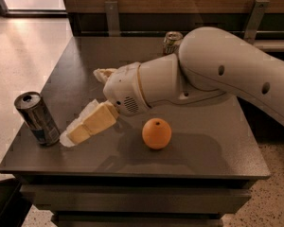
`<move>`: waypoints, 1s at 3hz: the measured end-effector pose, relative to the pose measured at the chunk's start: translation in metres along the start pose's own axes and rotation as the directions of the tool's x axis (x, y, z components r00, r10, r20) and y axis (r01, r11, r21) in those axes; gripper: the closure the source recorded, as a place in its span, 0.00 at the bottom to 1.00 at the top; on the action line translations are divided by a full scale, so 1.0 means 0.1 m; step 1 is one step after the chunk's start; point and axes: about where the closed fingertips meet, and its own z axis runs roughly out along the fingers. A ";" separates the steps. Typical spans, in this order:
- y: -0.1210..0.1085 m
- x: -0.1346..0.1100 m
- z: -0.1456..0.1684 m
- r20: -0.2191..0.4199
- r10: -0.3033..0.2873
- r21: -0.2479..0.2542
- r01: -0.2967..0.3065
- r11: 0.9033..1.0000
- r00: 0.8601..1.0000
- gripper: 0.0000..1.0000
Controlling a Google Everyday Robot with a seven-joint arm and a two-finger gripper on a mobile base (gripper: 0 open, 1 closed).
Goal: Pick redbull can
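As we looked across the dark grey table (213, 160) from its left edge, the redbull can (37, 118) came first. It stood upright near the front left corner, its slim silver-and-blue body leaning slightly in our view and its dark shiny top facing up. Nothing held it.

Just to its right we saw the gripper (84, 105), low over the tabletop and pointing toward the can. Its two cream-coloured fingers were spread well apart with nothing between them. The nearer finger (90, 125) reached down and left, and its tip lay just beside the can's base; we could not tell whether the two touched. The farther finger (103, 74) showed only as a short stub behind the white wrist housing.

Further right, an orange (156, 133) sat on the table toward the front, near the wrist but apart from it.

Behind the wrist, at the back of the table, we saw the top of a second can (172, 40), partly hidden by the arm (232, 70). That thick white arm ran from the wrist up and off to the right edge of our view.
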 end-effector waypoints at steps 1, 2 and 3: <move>0.04 0.02 0.31 0.047 0.014 -0.008 -0.013 1.000 0.999 0.00; 0.00 -0.03 0.56 0.106 -0.016 -0.013 0.017 1.000 0.994 0.00; -0.07 -0.06 0.75 0.171 -0.052 -0.019 0.056 0.998 0.984 0.00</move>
